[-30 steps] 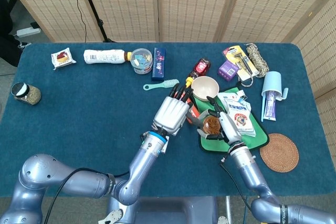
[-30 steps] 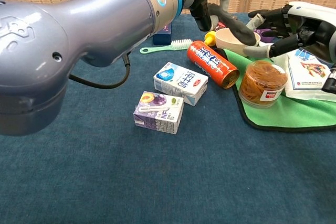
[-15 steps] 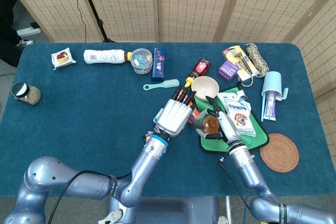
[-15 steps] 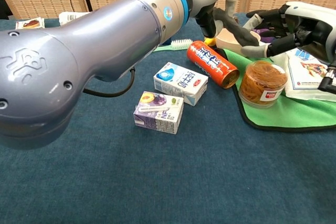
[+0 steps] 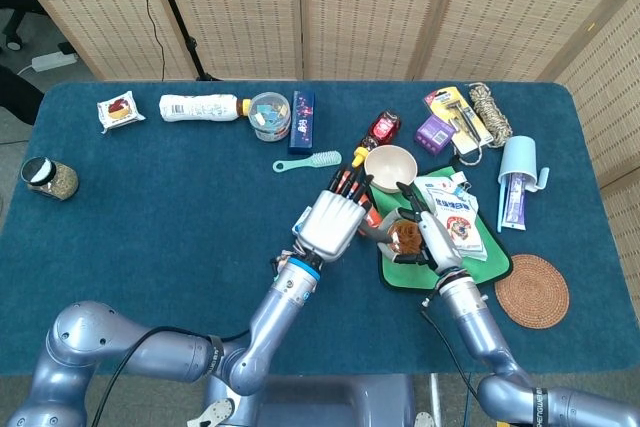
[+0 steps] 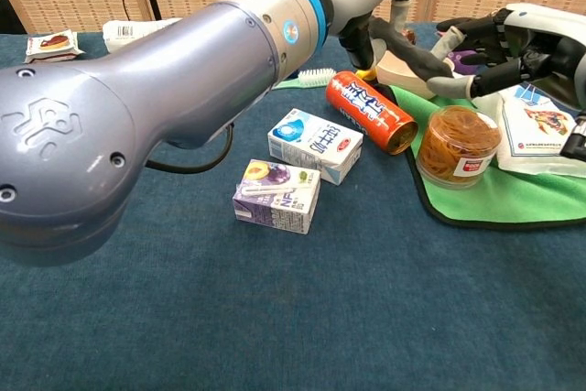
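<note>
Right hand point(image 6: 513, 38) hovers open — jar point(image 6: 457, 144) just below.

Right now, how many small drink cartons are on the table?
2, both seen in the chest view under the left arm: a blue-and-white carton lying beside the orange can, and a purple carton just in front of it. The arm may hide others.
</note>
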{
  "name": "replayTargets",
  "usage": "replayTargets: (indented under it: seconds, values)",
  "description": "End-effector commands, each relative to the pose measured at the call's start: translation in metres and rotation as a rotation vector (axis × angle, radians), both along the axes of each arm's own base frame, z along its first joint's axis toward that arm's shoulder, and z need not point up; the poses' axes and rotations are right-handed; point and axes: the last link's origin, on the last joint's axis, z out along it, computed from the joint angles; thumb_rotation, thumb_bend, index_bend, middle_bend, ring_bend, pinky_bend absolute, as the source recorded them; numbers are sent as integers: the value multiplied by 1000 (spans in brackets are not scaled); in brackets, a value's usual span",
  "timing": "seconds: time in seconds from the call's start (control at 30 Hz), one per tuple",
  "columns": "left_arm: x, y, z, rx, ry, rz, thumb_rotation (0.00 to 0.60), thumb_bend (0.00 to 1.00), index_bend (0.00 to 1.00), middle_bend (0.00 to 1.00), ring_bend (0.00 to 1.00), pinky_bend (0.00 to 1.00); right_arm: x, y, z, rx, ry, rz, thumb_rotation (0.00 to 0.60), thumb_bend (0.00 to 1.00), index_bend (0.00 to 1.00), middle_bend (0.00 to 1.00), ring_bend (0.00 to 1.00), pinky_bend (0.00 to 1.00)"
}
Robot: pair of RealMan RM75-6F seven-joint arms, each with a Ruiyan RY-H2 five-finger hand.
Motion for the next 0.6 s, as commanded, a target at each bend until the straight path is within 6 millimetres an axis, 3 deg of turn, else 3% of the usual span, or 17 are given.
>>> replayTargets:
  seconds: [0.03, 0.6]
  values:
    - [0, 0, 0, 0, -2, 2, 600, 503, 623, 141, 23, 50, 0, 0, 0, 2, 1, 0, 600, 344, 504, 26, 0, 0]
    - [-4, 0, -1, 1, 20, -6, 600, 503, 619, 140, 11, 50, -1, 0, 0, 6, 1, -2, 600, 398, 566, 77, 0, 0]
